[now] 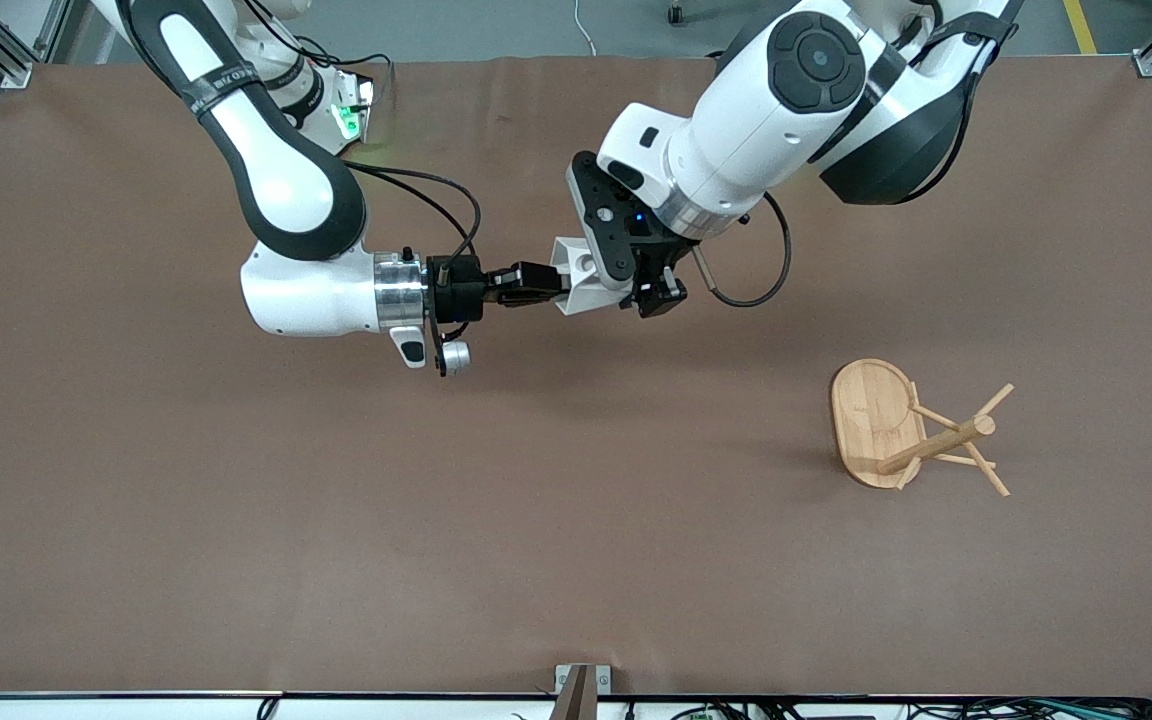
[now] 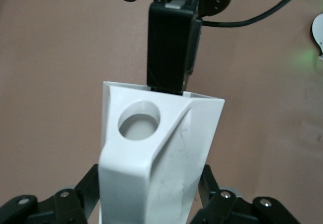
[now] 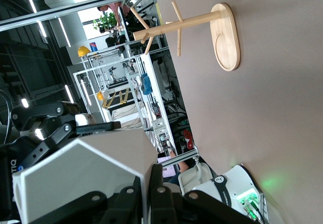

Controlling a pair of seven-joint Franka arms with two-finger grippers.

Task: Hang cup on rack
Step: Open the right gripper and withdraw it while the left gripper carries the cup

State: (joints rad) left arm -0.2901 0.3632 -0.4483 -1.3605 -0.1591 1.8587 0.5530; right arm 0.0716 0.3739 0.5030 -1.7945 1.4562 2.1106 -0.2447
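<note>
The white faceted cup [image 1: 581, 280] is held in the air over the middle of the table, its handle tab with the round hole showing in the left wrist view [image 2: 146, 133]. My right gripper [image 1: 551, 285] lies level and is shut on the cup's rim wall [image 3: 86, 168], with one finger inside. My left gripper [image 1: 648, 296] comes down from above, its fingers [image 2: 92, 179] closing in on both sides of the cup's body. The wooden rack [image 1: 921, 440] stands on its oval base toward the left arm's end, nearer the front camera than the cup, and it also shows in the right wrist view [image 3: 202, 19].
The brown table mat [image 1: 336, 520] covers the whole table. The right arm's black cable [image 1: 456, 215] loops above its wrist. The left arm's cable [image 1: 776, 270] hangs beside its hand. A small bracket [image 1: 581, 685] sits at the table's front edge.
</note>
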